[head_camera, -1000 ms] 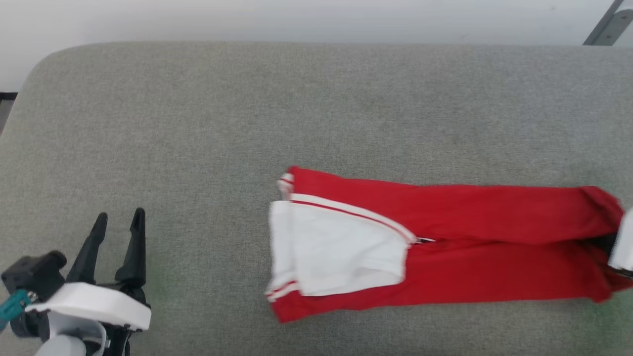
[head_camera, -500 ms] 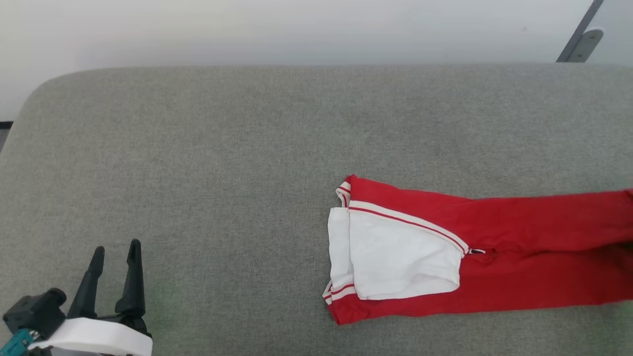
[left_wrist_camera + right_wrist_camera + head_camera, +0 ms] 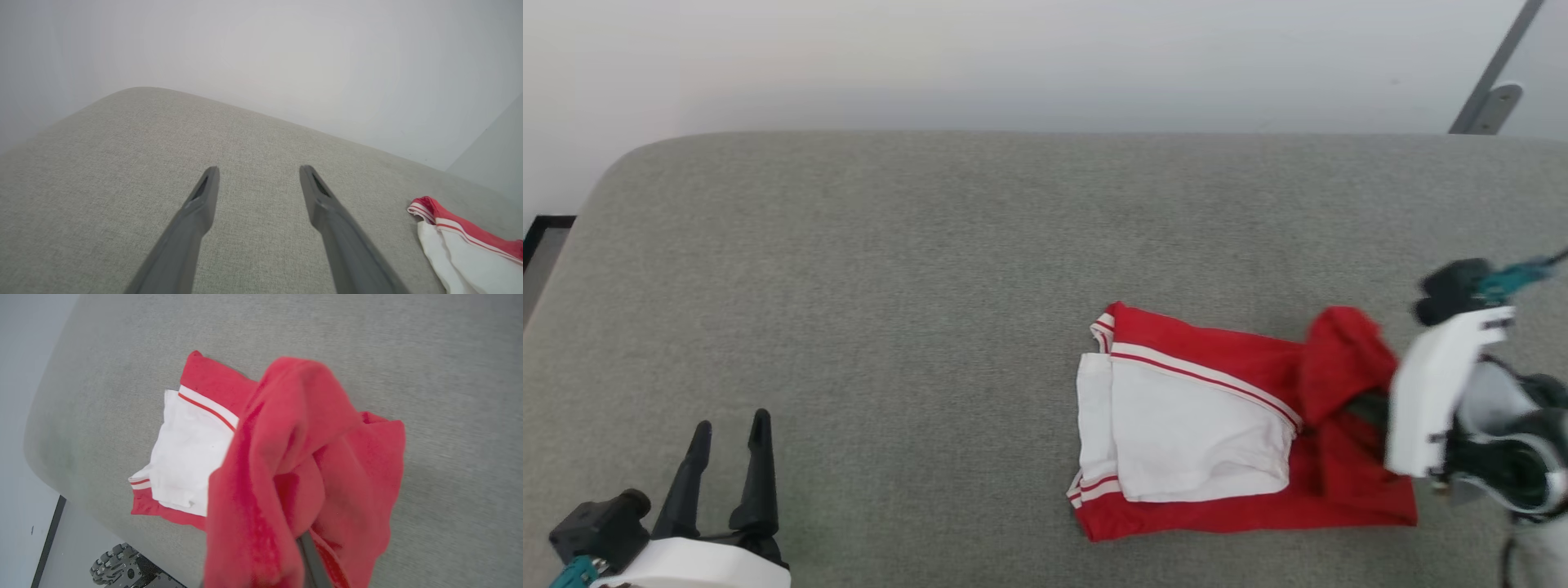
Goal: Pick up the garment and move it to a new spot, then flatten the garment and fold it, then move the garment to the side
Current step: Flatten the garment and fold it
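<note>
The garment (image 3: pixel 1201 425), a red T-shirt with a white sleeve folded on top, lies on the grey padded surface (image 3: pixel 931 286) right of centre. Its right end is bunched up and lifted, doubled back over the red body. My right gripper (image 3: pixel 1368 408) is shut on that lifted red end, its fingers mostly buried in the cloth. In the right wrist view the red bunch (image 3: pixel 294 457) drapes over one dark finger (image 3: pixel 310 555). My left gripper (image 3: pixel 729 429) stands open at the lower left, far from the shirt; its open fingers (image 3: pixel 257 171) hover over bare cushion, with the sleeve corner (image 3: pixel 461 241) at the right.
A pale wall runs behind the cushion's far edge. A grey metal bar (image 3: pixel 1490 90) leans at the upper right. The cushion's rounded left corner drops to the floor (image 3: pixel 543 245). A wheeled base (image 3: pixel 118 563) shows below the cushion edge in the right wrist view.
The camera has shifted. My right gripper has carried the shirt's red end up and leftward over the body, so the long strip is now shorter and doubled. The left gripper stays open.
</note>
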